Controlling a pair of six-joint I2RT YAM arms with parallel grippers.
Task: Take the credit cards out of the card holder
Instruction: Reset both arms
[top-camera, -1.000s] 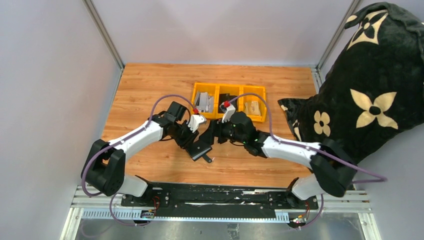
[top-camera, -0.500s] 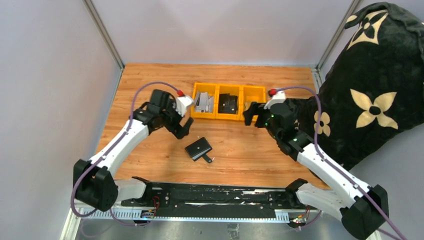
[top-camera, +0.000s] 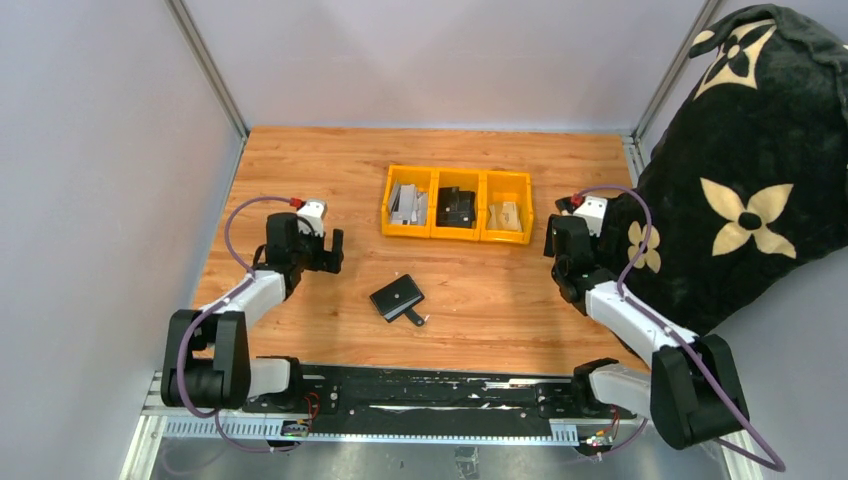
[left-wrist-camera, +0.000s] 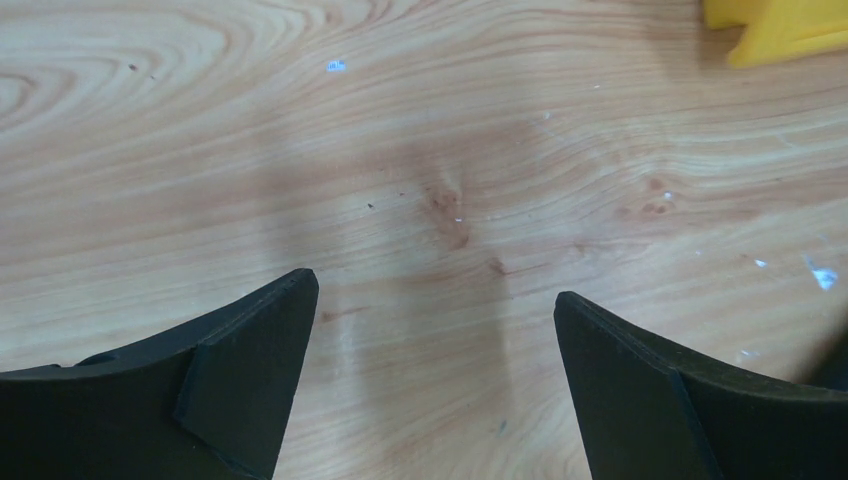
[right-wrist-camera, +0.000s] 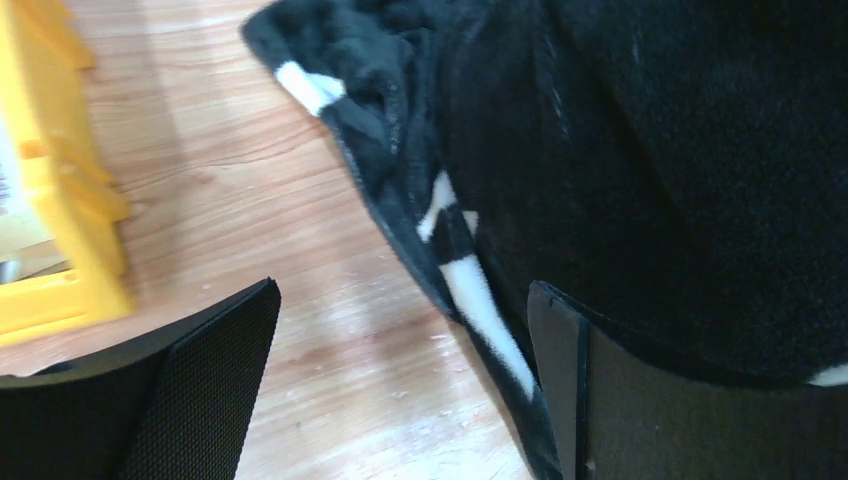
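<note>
Left claw (left-wrist-camera: 432, 300) and right claw (right-wrist-camera: 402, 295) withdrawn sideways, jaws apart; flat black leathery card holder (top-camera: 397, 297) on woodgrain table (top-camera: 300, 160).

We see the card holder (top-camera: 397, 297) lying shut on the table (top-camera: 300, 160), toward the middle of its near edge.
Our left gripper (top-camera: 335, 250) sits near the left edge, our right gripper (top-camera: 552, 238) near the right edge; the left compartment of the yellow bin (top-camera: 457, 234) holds pale credit cards (top-camera: 407, 203).

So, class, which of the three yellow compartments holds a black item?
The middle compartment; the left compartment holds pale cards, the right compartment tan items.
</note>
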